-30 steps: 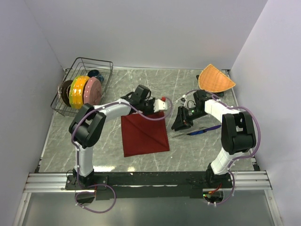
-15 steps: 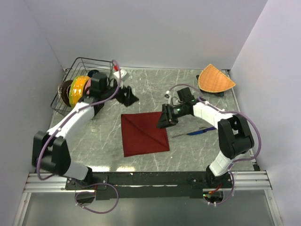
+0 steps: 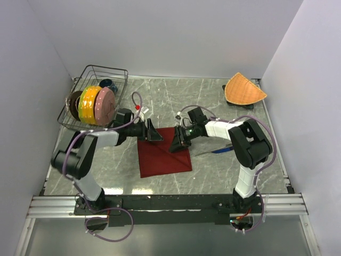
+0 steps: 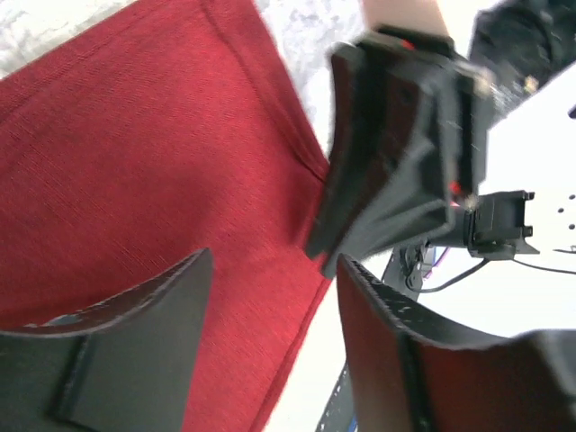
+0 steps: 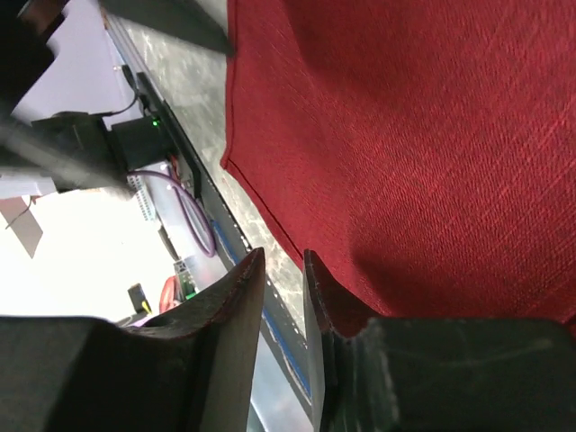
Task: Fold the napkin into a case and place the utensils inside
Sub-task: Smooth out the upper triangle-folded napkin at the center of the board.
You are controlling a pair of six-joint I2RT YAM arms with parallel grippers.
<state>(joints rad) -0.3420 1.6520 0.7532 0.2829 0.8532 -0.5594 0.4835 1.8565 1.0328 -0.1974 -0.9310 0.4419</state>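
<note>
The dark red napkin (image 3: 162, 156) lies flat on the marble table with a diagonal crease across it. My left gripper (image 3: 153, 133) hovers at its far left corner, open, with cloth (image 4: 135, 180) and the napkin's edge showing between its fingers (image 4: 144, 333). My right gripper (image 3: 177, 143) is low over the far right edge. In the right wrist view its jaws (image 5: 283, 255) stand a narrow gap apart with nothing between them, beside the red cloth (image 5: 405, 135). The silver fork (image 3: 204, 153) and blue knife (image 3: 226, 148) lie to the right of the napkin.
A wire rack (image 3: 120, 74) with coloured plates stands at the back left. An orange woven mat (image 3: 244, 89) lies at the back right. White walls close in both sides and the back. The arm bases sit on the near rail.
The left arm swung from the rack down to the napkin's far left corner. The right gripper slid left onto the napkin's far right edge, and its jaws narrowed.
</note>
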